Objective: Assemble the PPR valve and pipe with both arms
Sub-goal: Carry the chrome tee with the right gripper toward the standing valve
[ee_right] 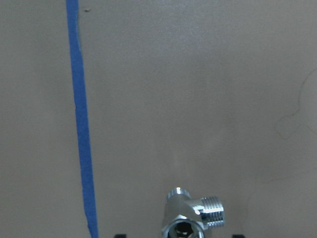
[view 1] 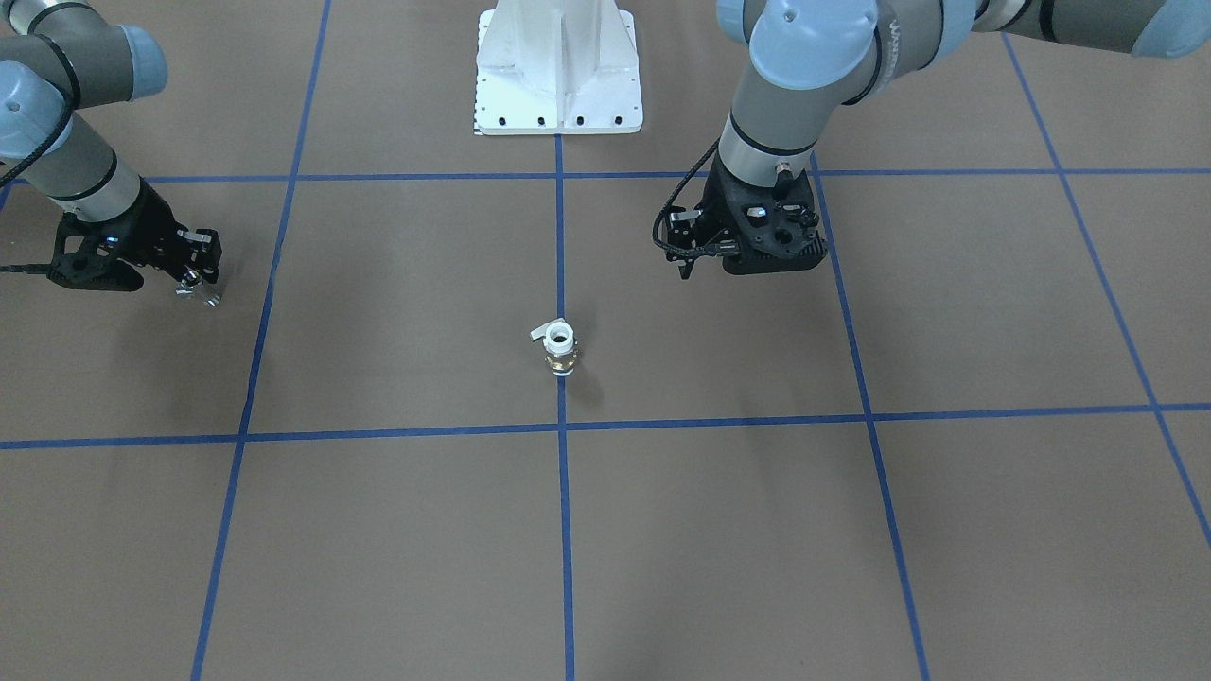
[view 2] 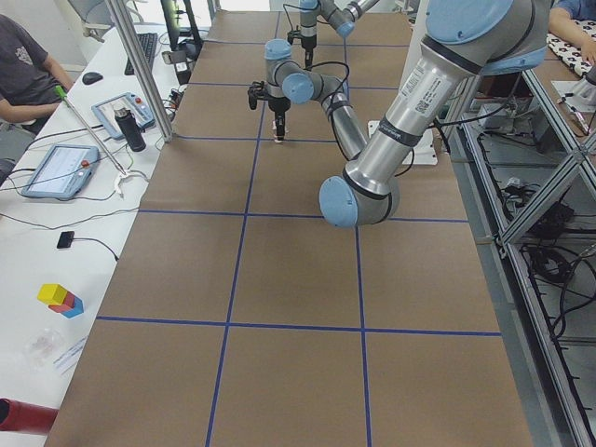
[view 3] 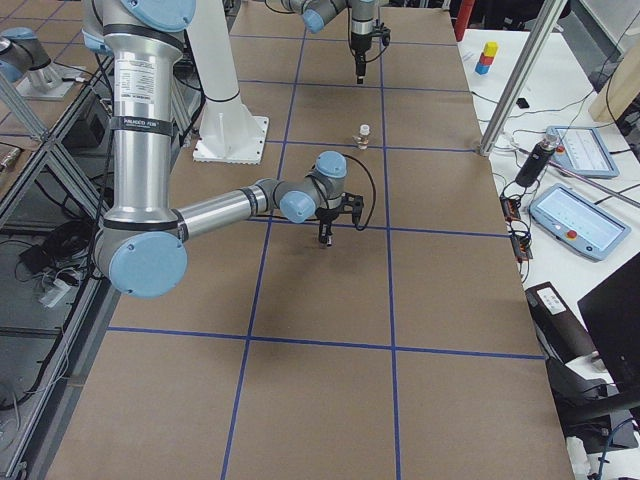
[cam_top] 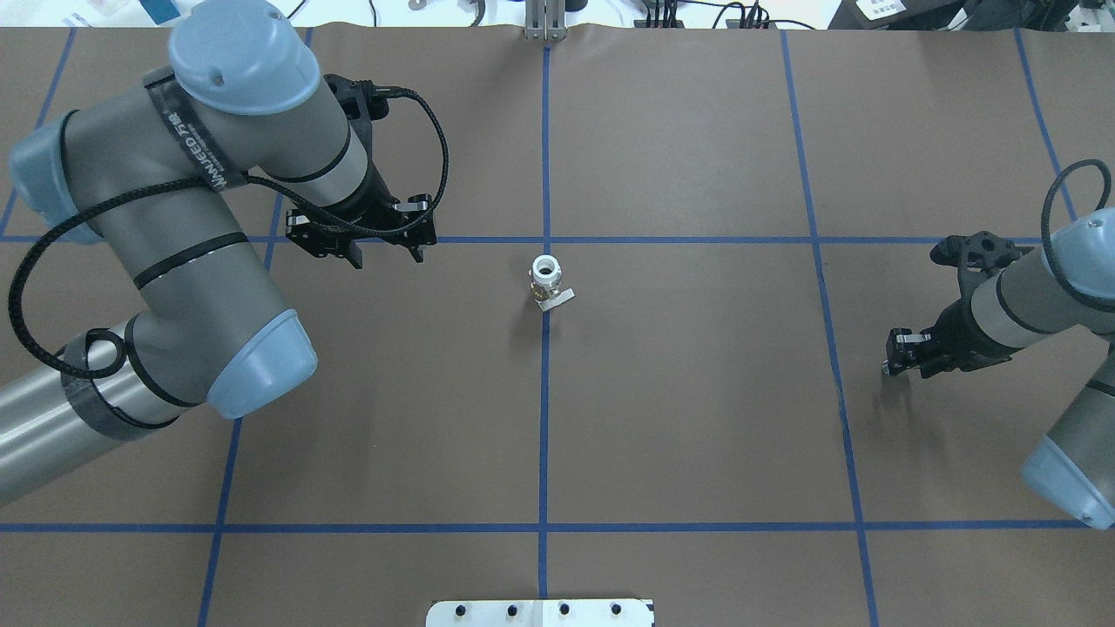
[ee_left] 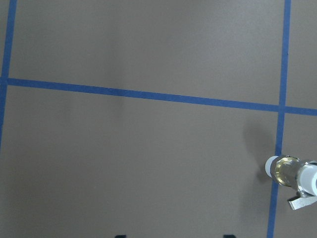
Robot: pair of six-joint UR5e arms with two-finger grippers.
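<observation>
Far left, the left arm (cam_top: 174, 218) reaches in over the brown-papered table (cam_top: 697, 392), and the left gripper (cam_top: 388, 259) hangs pointing down above one of the blue tape lines (cam_top: 697, 239). Its jaws stand wide apart with nothing between them, and in its wrist view bare paper and tape lie beneath, with the PPR valve at the right edge. A little to the right, in the middle of the table, the PPR valve (cam_top: 547, 280) stands upright on the central tape line, just on the robot's side of the crossing. Its white open end faces up, the brass middle sits below that, and the small pale lever (cam_top: 559, 299) sticks out to the right. It is untouched and clear of both grippers. The white pedestal base (cam_top: 540, 612) sits straight behind it at the near edge. Far over to the right, the right arm (cam_top: 1045, 296) comes in low, and the right gripper (cam_top: 893, 361) is down close to the table beside another tape line. In its wrist view the chrome pipe fitting (ee_right: 190, 215), one threaded end pointing sideways, sits right under it between jaws that are half open and closing. I cannot tell whether either jaw touches it. The fitting is well apart from the valve.
</observation>
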